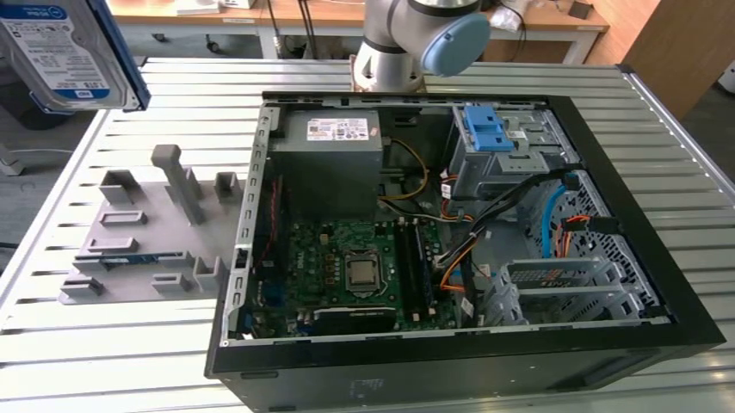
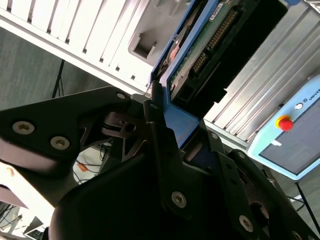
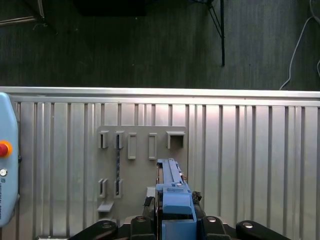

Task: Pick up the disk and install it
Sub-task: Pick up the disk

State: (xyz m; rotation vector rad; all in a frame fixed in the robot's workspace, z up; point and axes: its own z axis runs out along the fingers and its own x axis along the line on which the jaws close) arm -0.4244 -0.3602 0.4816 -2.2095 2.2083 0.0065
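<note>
The disk (image 1: 64,52), silver with a white-and-blue label and a blue frame, hangs in the air at the exterior view's upper left, well above the table. In the second wrist view my gripper (image 2: 175,117) is shut on the disk (image 2: 200,50), whose green circuit board and blue frame stick out past the black fingers (image 2: 155,120). The first wrist view sees the disk (image 3: 172,185) edge-on, clamped in the gripper (image 3: 176,222), above a grey holder plate (image 3: 135,165).
An open black computer case (image 1: 620,215) lies on the slatted metal table (image 1: 689,172), with a drive cage and blue latch (image 1: 488,129), a grey power supply (image 1: 333,142) and a motherboard (image 1: 356,271). The grey holder plate (image 1: 150,232) lies at the exterior view's left. A light-blue pendant (image 2: 290,135) rests nearby.
</note>
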